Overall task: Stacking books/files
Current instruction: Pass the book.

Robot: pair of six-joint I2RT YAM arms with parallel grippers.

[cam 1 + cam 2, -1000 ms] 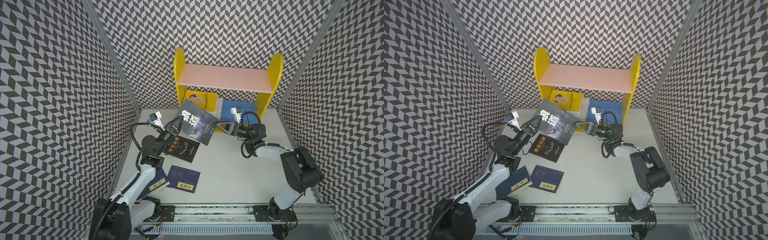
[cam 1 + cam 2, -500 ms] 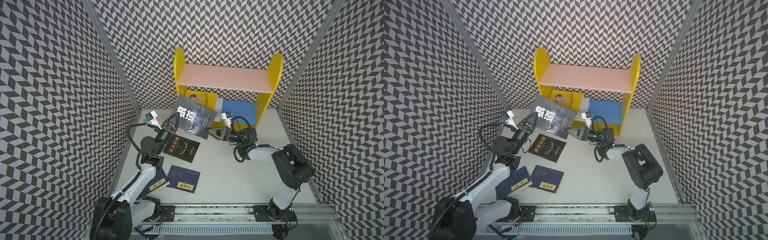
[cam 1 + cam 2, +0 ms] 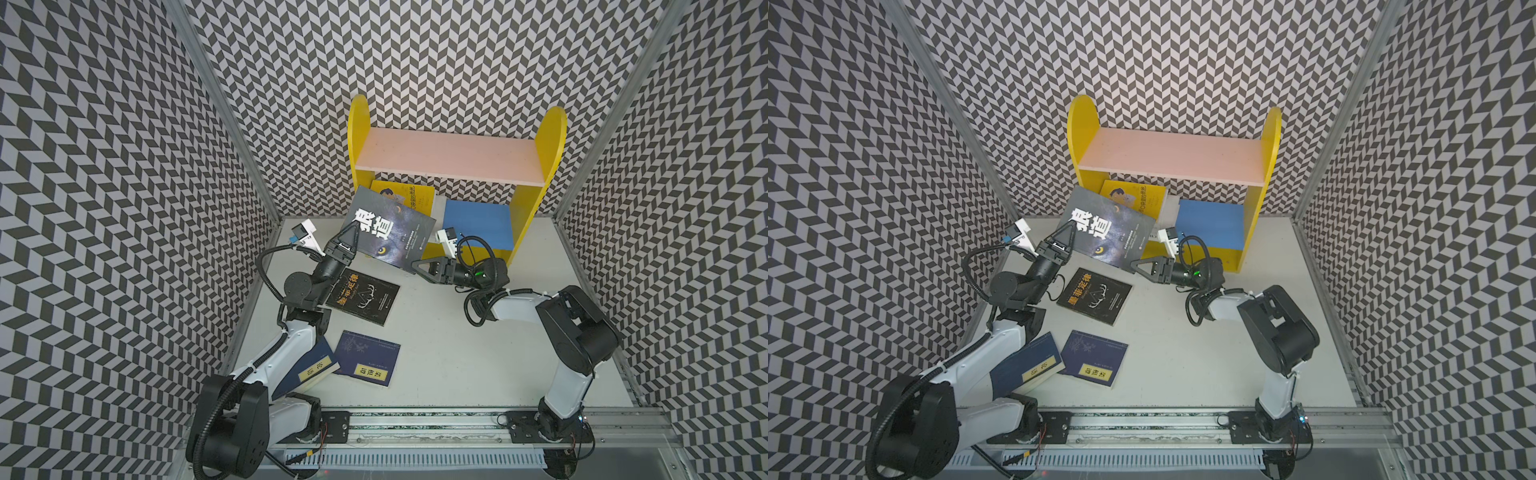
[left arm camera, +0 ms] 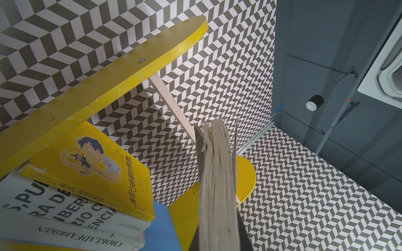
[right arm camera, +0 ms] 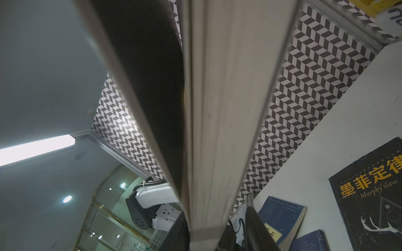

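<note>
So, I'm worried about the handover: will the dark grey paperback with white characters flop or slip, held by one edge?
Probably floppy: the dark grey paperback shows pages splayed apart in the left wrist view. Its thickness suggests weight. With the left gripper pinching one edge, it may pivot or sag; the right gripper straddling another corner should help.

White table (image 3: 436, 332), black book (image 3: 365, 297), two navy books (image 3: 368, 363)

Black matt plastic fingers (image 3: 348, 240) of the left gripper (image 3: 353, 224) pinch the dark book (image 3: 390, 232): glossy cover, rough yellowed paper edges. Beyond the fingers, the shelf (image 3: 449, 160) is smooth painted wood, matt.
</note>
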